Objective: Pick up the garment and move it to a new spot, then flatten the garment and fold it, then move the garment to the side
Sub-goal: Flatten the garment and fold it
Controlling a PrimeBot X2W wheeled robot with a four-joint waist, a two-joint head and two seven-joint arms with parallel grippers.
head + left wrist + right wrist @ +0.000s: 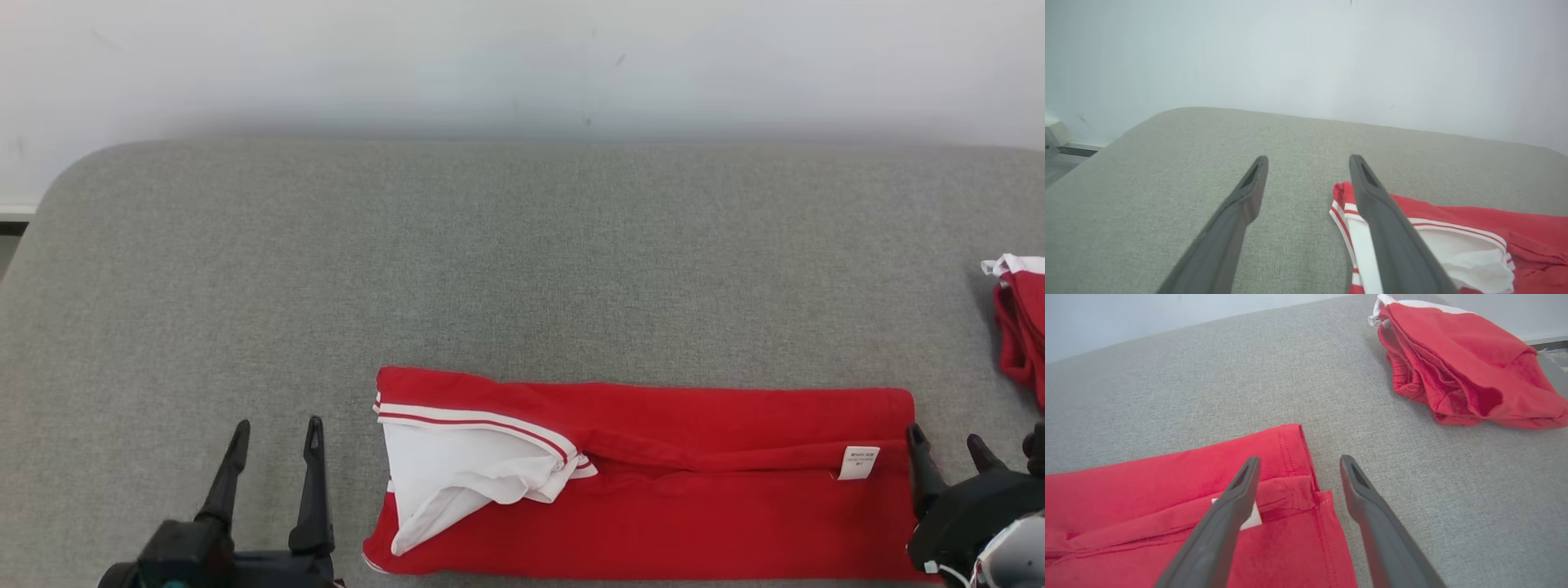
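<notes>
Lying folded into a long band toward 6 o'clock on the grey padded table, the red garment is seen with a white striped part at its 9 o'clock end and a white label near its 3 o'clock end. The left gripper is found at 9 o'clock of it, apart, fingers spread and nothing held. The right gripper is placed at the 3 o'clock hem, likewise released, one finger just at the cloth edge. A second red garment is seen toward 2 o'clock, well apart.
</notes>
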